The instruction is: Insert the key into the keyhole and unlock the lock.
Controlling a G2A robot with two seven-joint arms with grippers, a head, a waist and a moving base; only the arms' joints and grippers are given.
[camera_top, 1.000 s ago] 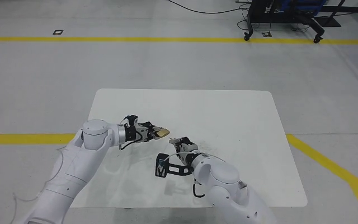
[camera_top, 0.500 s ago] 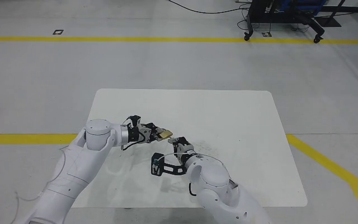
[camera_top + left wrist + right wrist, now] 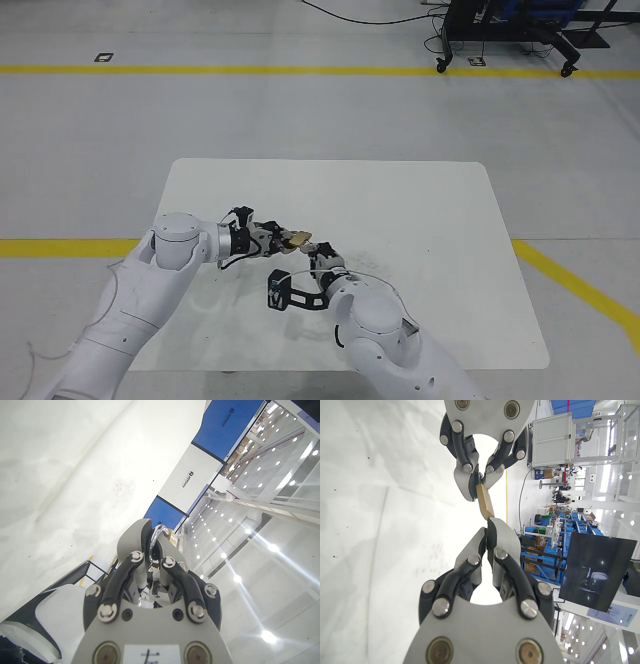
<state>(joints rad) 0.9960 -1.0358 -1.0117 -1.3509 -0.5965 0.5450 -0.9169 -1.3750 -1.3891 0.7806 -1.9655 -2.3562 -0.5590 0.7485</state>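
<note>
left gripper (image 3: pixel 281 236) clenched on brass lock (image 3: pixel 485 505), held above table (image 3: pixel 430 200) | right gripper (image 3: pixel 488 532) pressed closed, tip touching lock's end | cannot tell if key sits between its fingers

Both arms are white and smooth, made of fat round tubes with ball-shaped joints. The left arm (image 3: pixel 150 290) has a thin black cable (image 3: pixel 234 261) looping by its wrist. The right arm (image 3: pixel 385 335) has a black frame (image 3: pixel 285 295) near its wrist.

The left gripper (image 3: pixel 156 532) has a light grey plate (image 3: pixel 152 632) with two brass-coloured round screws (image 3: pixel 106 653) and a white label (image 3: pixel 151 655) with a black mark. Curved black bars (image 3: pixel 120 572) with shiny silver bolts lead to pale grey fingers (image 3: pixel 127 540).

The right gripper (image 3: pixel 487 532) looks the same, and its fingers have black ribbed pads (image 3: pixel 492 536).
</note>
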